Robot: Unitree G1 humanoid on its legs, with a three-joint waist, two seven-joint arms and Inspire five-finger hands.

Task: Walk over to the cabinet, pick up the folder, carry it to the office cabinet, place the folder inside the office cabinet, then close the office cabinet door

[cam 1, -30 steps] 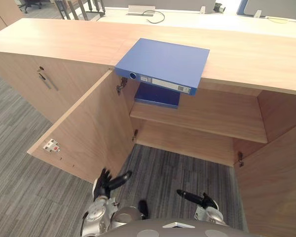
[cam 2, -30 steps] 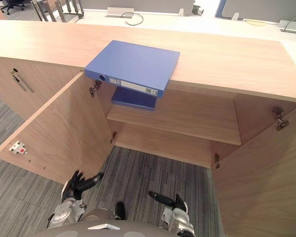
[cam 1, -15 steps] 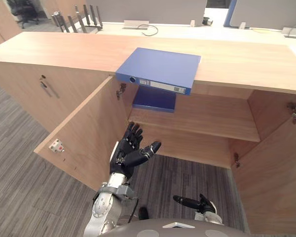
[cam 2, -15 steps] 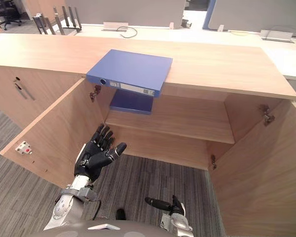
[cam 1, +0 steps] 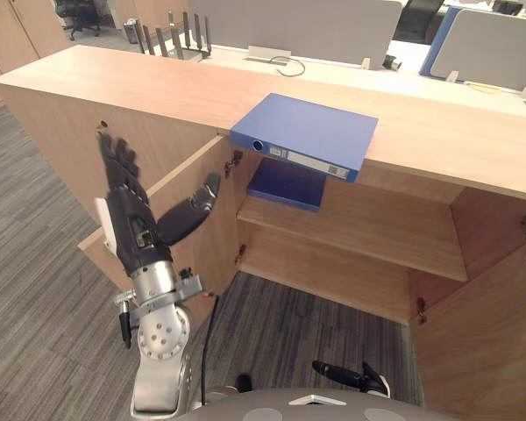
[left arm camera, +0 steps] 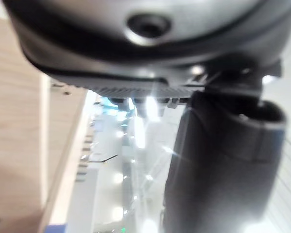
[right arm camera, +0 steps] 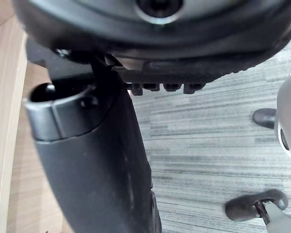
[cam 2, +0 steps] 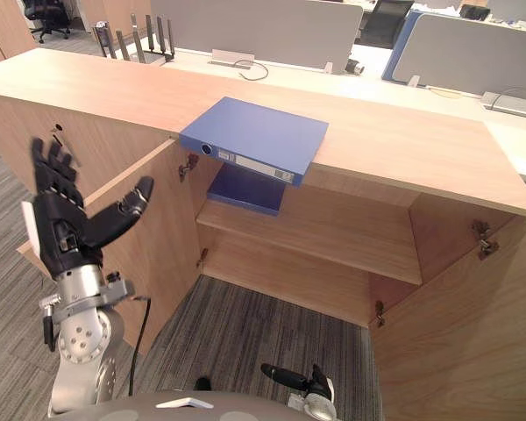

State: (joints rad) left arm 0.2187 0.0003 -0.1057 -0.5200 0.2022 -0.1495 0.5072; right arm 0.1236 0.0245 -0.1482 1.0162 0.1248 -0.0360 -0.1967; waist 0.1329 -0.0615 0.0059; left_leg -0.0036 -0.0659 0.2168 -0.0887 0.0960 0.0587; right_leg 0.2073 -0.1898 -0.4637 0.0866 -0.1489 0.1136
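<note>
Folder [cam 1: 309, 136]: flat on cabinet top [cam 1: 140, 83], near edge poking out over the shelf [cam 1: 368, 232] | Left hand [cam 1: 131, 219]: up at left, fingers spread, holding nothing | Right hand [cam 1: 358, 379]: low, near, fingers straight (empty too) | Tip: reach right, slide under poking edge, pinch gently

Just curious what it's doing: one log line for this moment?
left hand: raised, open, empty | right hand: low, open | folder: on cabinet top, untouched
</note>
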